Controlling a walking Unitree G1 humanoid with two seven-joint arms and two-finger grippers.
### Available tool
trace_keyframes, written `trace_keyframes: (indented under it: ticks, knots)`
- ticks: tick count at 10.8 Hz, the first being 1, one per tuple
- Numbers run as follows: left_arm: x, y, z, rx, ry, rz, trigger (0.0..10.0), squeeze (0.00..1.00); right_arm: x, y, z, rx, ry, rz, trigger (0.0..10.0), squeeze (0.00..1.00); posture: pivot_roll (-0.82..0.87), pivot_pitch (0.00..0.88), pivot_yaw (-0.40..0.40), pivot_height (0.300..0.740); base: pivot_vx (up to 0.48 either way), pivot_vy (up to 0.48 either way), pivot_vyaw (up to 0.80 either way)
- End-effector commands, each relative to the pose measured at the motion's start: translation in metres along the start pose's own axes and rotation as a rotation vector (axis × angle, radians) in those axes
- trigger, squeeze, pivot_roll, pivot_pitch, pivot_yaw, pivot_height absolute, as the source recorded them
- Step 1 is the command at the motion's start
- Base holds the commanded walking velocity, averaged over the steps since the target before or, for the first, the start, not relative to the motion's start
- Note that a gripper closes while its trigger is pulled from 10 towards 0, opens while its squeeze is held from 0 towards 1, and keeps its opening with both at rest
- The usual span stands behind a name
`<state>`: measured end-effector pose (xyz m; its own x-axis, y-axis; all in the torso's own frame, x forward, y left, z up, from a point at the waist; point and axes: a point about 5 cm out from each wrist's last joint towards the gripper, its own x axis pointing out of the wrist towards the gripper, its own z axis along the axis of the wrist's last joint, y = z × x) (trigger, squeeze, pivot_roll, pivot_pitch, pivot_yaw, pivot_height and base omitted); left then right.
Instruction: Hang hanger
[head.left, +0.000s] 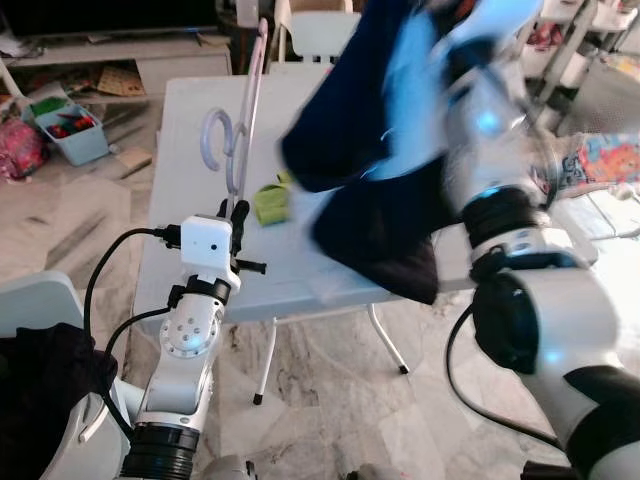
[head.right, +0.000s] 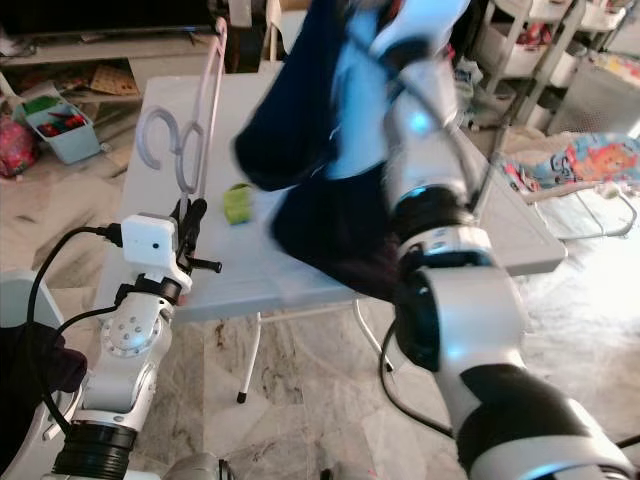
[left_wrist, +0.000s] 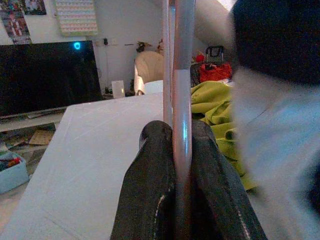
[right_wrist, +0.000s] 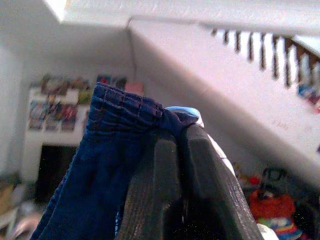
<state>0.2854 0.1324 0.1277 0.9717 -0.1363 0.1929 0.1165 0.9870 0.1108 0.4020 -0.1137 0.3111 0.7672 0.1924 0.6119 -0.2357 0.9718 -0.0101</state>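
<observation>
Pale pink plastic hanger (head.left: 243, 120) held upright above the white folding table (head.left: 190, 130), hook curled toward the robot's left, upper end just inside the frame edge. Bar clamped between the black fingers (left_wrist: 150, 190) of the left gripper (left_wrist: 179, 150), glossy and smooth in the left wrist view. Left arm raised from below, white wrist block level with the near table edge.

Dark navy garment (head.left: 375, 150) with ribbed stitched hem, blurred in both eye views, draped in the air over the table's right half, hiding part of the surface behind it. Hem pinched tight in the right gripper (right_wrist: 181, 135); light blue piece just beside it, not identifiable. Right arm raised high, forearm blurred.

Lime green crumpled cloth (head.left: 270, 200) lying on the table near the hanger's lower end.
</observation>
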Motion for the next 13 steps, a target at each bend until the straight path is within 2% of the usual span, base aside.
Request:
trace_keyframes:
  ticks: [1, 2, 3, 4, 5, 6, 8, 9, 10, 11, 12, 13]
  knots:
    - [-0.008, 0.001, -0.016, 0.002, 0.086, 0.012, 10.0, 0.00, -0.014, 0.003, -0.021, -0.016, 0.080, 0.027, 0.0, 0.00, -0.02, 0.000, -0.078, 0.740, 0.000, 0.000, 0.00]
    - [-0.008, 0.000, -0.016, 0.001, 0.086, 0.012, 10.0, 0.00, -0.035, 0.008, -0.053, -0.057, 0.250, 0.058, 7.7, 0.00, -0.02, 0.000, -0.076, 0.740, 0.000, 0.000, 0.00]
    - [-0.008, -0.002, -0.016, -0.003, 0.088, 0.001, 10.0, 0.00, -0.083, 0.012, -0.106, -0.134, 0.582, 0.144, 10.0, 0.00, -0.02, 0.000, -0.073, 0.740, 0.000, 0.000, 0.00]
    - [-0.008, -0.004, -0.017, -0.004, 0.089, -0.006, 10.0, 0.00, -0.098, 0.007, -0.113, -0.096, 0.603, 0.121, 10.0, 1.00, -0.03, 0.000, -0.072, 0.740, 0.000, 0.000, 0.00]
    - [-0.008, -0.005, -0.017, -0.005, 0.093, -0.015, 10.0, 0.00, -0.117, -0.001, -0.122, -0.127, 0.643, 0.122, 10.0, 1.00, -0.03, 0.000, -0.065, 0.740, 0.000, 0.000, 0.00]
    - [-0.007, -0.005, -0.018, -0.005, 0.098, -0.025, 10.0, 0.00, -0.131, -0.019, -0.126, -0.176, 0.687, 0.043, 10.0, 1.00, -0.04, 0.000, -0.059, 0.740, 0.000, 0.000, 0.00]
    - [-0.006, -0.006, -0.018, -0.006, 0.100, -0.036, 10.0, 0.00, -0.139, -0.045, -0.117, -0.239, 0.649, -0.001, 10.0, 1.00, -0.05, 0.000, -0.049, 0.740, 0.000, 0.000, 0.00]
    - [-0.006, -0.007, -0.018, -0.005, 0.100, -0.040, 10.0, 0.00, -0.142, -0.052, -0.114, -0.221, 0.642, -0.004, 10.0, 1.00, -0.05, 0.000, -0.045, 0.740, 0.000, 0.000, 0.00]
    - [-0.005, -0.007, -0.019, -0.002, 0.103, -0.054, 10.0, 0.00, -0.149, -0.062, -0.108, -0.096, 0.639, 0.051, 10.0, 1.00, -0.06, 0.000, -0.036, 0.740, 0.000, 0.000, 0.00]
    - [-0.005, -0.007, -0.019, -0.001, 0.102, -0.057, 10.0, 0.00, -0.153, -0.062, -0.107, -0.047, 0.647, 0.112, 10.0, 1.00, -0.05, 0.000, -0.034, 0.740, 0.000, 0.000, 0.00]
    - [-0.004, -0.006, -0.019, 0.005, 0.103, -0.064, 10.0, 0.00, -0.170, -0.058, -0.109, -0.054, 0.726, 0.332, 10.0, 1.00, -0.05, 0.000, -0.031, 0.740, 0.000, 0.000, 0.00]
    - [-0.004, -0.006, -0.019, 0.009, 0.105, -0.066, 10.0, 0.00, -0.179, -0.056, -0.110, -0.049, 0.769, 0.427, 10.0, 1.00, -0.05, 0.000, -0.031, 0.740, 0.000, 0.000, 0.00]
